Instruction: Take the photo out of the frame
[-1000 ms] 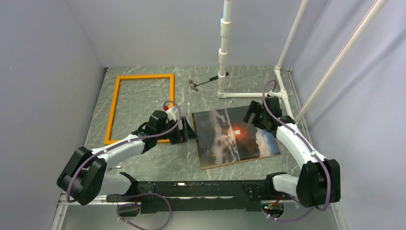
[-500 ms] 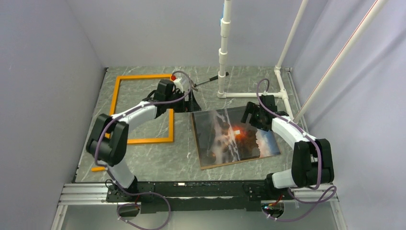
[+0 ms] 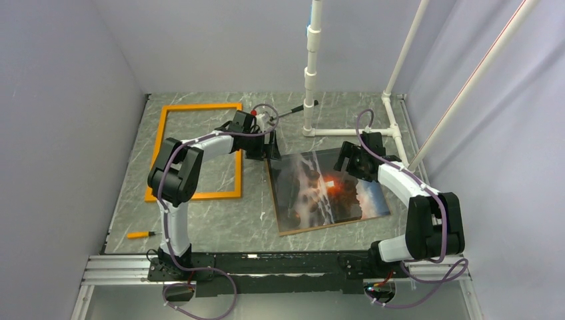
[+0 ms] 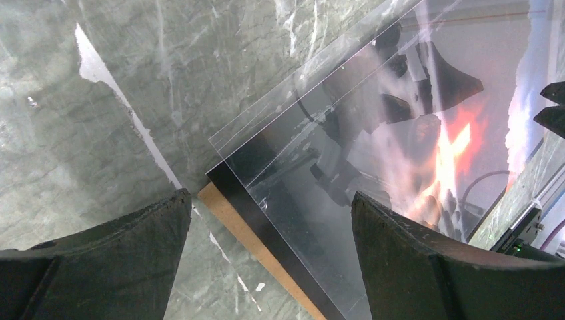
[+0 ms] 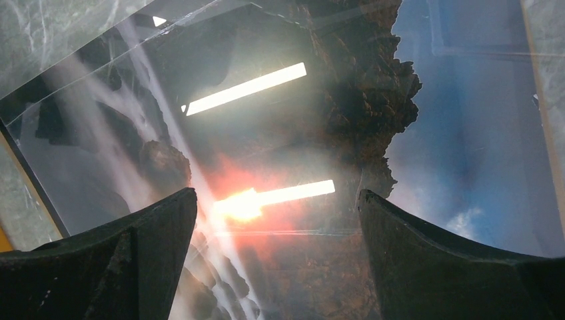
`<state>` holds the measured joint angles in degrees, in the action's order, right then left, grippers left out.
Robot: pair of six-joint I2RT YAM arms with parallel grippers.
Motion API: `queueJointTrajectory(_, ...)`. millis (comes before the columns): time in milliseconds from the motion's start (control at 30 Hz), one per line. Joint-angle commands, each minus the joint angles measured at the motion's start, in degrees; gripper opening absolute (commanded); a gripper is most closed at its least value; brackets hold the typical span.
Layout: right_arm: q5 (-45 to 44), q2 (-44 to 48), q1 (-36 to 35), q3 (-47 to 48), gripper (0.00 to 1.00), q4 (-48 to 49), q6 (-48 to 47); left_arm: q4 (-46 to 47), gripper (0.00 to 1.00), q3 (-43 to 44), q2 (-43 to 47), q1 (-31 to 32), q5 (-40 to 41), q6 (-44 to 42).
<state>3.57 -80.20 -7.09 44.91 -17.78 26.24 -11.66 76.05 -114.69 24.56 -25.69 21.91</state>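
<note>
The photo [image 3: 326,190] lies face up at the table's right middle, dark rocks with an orange glow, apart from the frame [image 3: 200,107], an orange border lying flat at the back left. My left gripper [image 3: 268,145] hangs open over the photo's far left corner. In the left wrist view my left gripper [image 4: 270,260] straddles that corner, where a brown board edge [image 4: 226,210], a black layer and a shifted clear sheet [image 4: 266,127] show. My right gripper [image 3: 348,159] is open over the photo's far edge. In the right wrist view my right gripper [image 5: 276,260] holds nothing above the photo [image 5: 280,133].
A white pipe stand [image 3: 310,80] rises at the back, its base rail [image 3: 346,132] lying just beyond the photo. A small hammer [image 3: 293,111] lies behind my left gripper. An orange-handled screwdriver [image 3: 142,235] lies near the front left. Walls close in on both sides.
My left arm has swung from beside the frame's near right corner up to the photo's far left corner, uncovering the screwdriver. My right gripper has lowered slightly.
</note>
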Motion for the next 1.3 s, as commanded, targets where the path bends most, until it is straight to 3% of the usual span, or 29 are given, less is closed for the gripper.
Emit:
queueJointTrajectory(0,0.6,0.0,0.2,-0.6,0.92,2.4,-1.1,1.6,0.93,1.9,-1.1,-0.1,-2.9,-1.6)
queueJointTrajectory(400,0.9,-0.4,0.2,-1.1,0.91,2.6,-1.1,0.4,0.92,5.6,-5.1,-0.1,-4.2,-3.9)
queueJointTrajectory(1267,1.6,-1.0,0.2,-0.8,0.91,2.2,-0.5,8.0,0.84,-3.3,3.5,-0.1,-9.5,1.2)
